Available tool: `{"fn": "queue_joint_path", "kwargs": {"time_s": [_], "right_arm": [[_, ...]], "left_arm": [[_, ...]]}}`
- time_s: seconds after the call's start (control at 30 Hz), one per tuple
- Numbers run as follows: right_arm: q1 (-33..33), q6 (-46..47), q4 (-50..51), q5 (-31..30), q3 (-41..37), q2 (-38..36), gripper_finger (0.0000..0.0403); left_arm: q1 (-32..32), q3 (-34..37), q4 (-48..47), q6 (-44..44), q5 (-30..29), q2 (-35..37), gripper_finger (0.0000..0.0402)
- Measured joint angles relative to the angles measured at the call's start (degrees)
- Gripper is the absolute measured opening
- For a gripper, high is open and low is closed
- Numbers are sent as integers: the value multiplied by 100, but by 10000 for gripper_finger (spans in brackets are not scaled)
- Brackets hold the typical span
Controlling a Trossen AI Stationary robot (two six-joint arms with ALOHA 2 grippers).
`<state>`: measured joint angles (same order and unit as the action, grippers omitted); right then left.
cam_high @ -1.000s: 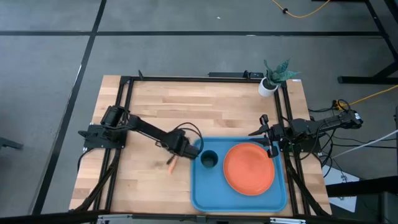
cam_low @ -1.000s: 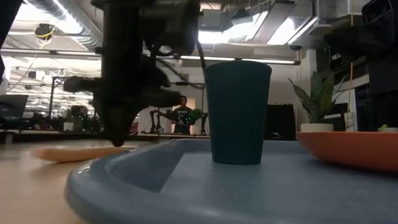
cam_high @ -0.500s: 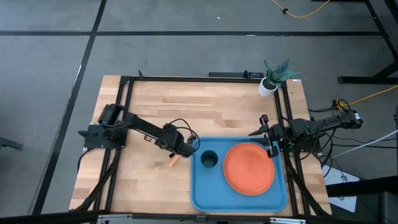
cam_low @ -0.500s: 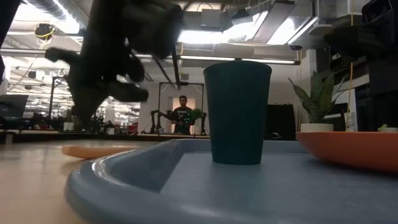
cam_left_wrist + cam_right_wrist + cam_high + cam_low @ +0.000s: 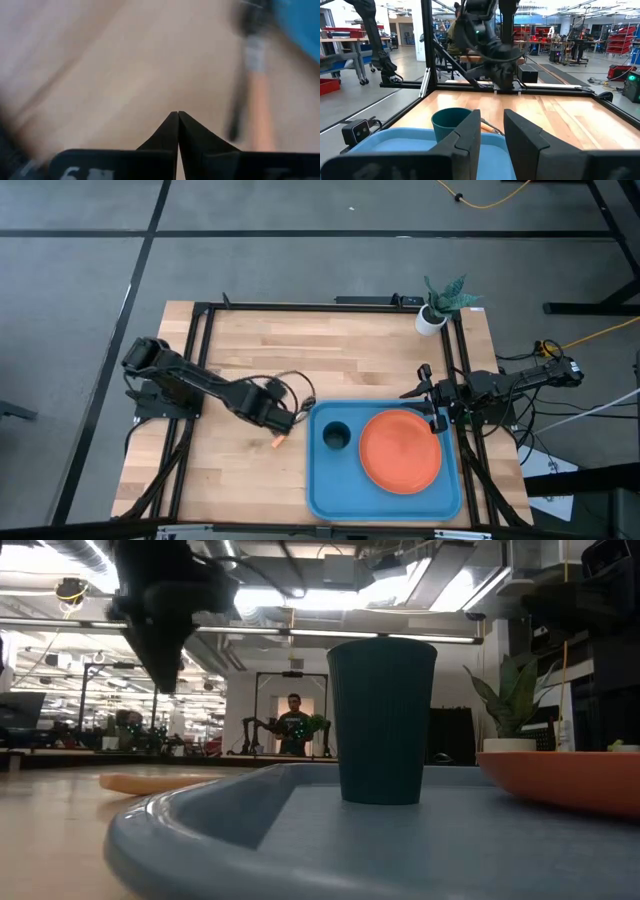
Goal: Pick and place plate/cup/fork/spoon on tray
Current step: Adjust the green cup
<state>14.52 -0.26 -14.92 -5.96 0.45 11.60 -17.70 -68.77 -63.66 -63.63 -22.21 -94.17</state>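
Note:
The blue tray (image 5: pixel 316 498) lies at the table's near right. The teal cup (image 5: pixel 335 436) stands upright in its left part and the orange plate (image 5: pixel 400 450) lies flat in its right part. The fork (image 5: pixel 278 442), orange handle and silver tines, lies on the wood just left of the tray. It also shows in the left wrist view (image 5: pixel 260 107), with a slim dark thing (image 5: pixel 236 117) beside it that may be the spoon. My left gripper (image 5: pixel 281 422) is shut and empty, above the table just beyond the fork. My right gripper (image 5: pixel 436 408) waits open at the tray's far right corner.
A white pot with a green plant (image 5: pixel 432 318) stands at the table's far right corner. A black frame runs along the table's edges (image 5: pixel 205 360). Bare wood spreads over the far half and the left part. A person (image 5: pixel 293 720) stands far back in the room.
My left gripper has risen from the table beside the fork and drawn back toward the table's left edge, away from the tray. The fork stays on the wood.

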Motion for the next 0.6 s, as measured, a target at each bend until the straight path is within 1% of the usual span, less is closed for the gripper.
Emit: {"fn": "queue_joint_path", "kwargs": {"time_s": [0.07, 0.13, 0.27, 0.37, 0.5, 0.6], "right_arm": [[0, 0, 0, 0, 0, 2, 90], [2, -5, 0, 0, 0, 2, 90], [1, -5, 1, 0, 0, 0, 90], [0, 3, 1, 1, 0, -1, 90], [2, -2, 2, 0, 0, -1, 90], [1, -4, 2, 0, 0, 1, 90]], "left_arm": [[-5, 221, 658, 845, 97, 0, 0], [37, 426, 1297, 1518, 27, 0, 0], [139, 762, 2337, 2364, -12, 5, 0], [245, 1106, 2864, 2406, 19, 2, 0], [335, 1327, 2924, 1849, 46, 2, 0], [340, 1336, 3173, 1565, 310, 2, 0]]}}
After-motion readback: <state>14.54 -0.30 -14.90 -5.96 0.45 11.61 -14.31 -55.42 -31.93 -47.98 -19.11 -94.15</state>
